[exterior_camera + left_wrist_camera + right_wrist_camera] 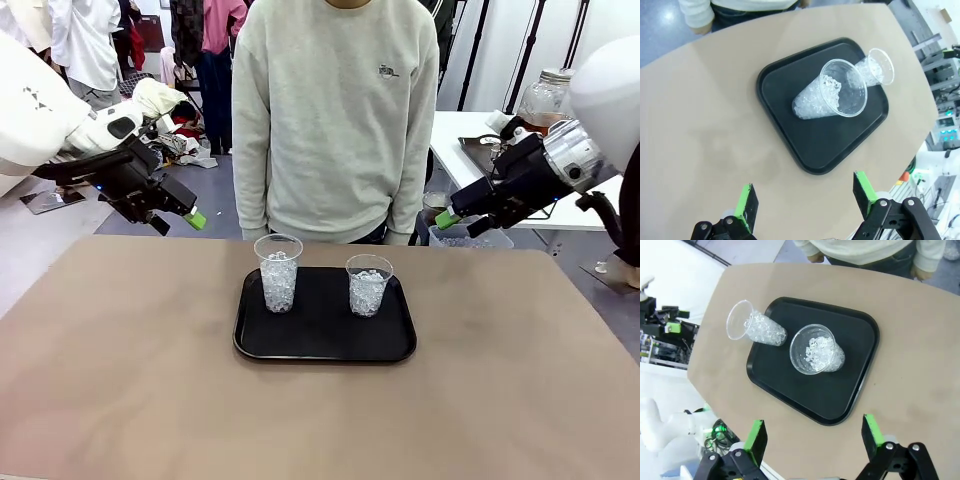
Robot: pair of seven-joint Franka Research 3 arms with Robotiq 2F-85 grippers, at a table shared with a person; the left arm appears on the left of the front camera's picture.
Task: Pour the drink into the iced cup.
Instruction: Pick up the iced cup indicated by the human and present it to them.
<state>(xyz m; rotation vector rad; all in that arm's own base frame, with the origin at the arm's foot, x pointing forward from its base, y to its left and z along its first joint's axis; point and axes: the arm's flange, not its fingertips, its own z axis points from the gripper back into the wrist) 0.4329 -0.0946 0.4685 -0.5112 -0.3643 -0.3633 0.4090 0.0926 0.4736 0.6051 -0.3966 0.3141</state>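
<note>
The tan worktop (120, 380) is round-cornered and bare along its near side. At its middle lies a black tray (325, 345) with a raised rim. Two clear cups stand upright on the tray, apart from each other: the left cup (278, 272), taller, and the right cup (369, 285), both holding crushed ice.

The left claw (180, 220) hangs in the air above the far left corner of the worktop, its green-padded fingers spread wide with nothing between them. The right claw (460, 222) hangs above the far right corner, equally wide and empty.

A person (335, 110) in a pale grey sweatshirt stands at the far edge, arms down. Beyond, at far right, a white table (470, 150) carries a glass jar (546, 98) with the amber drink (545, 122) low inside it, well apart from the cups. At far left, clothes (205, 40) hang over a grey floor (60, 240).
</note>
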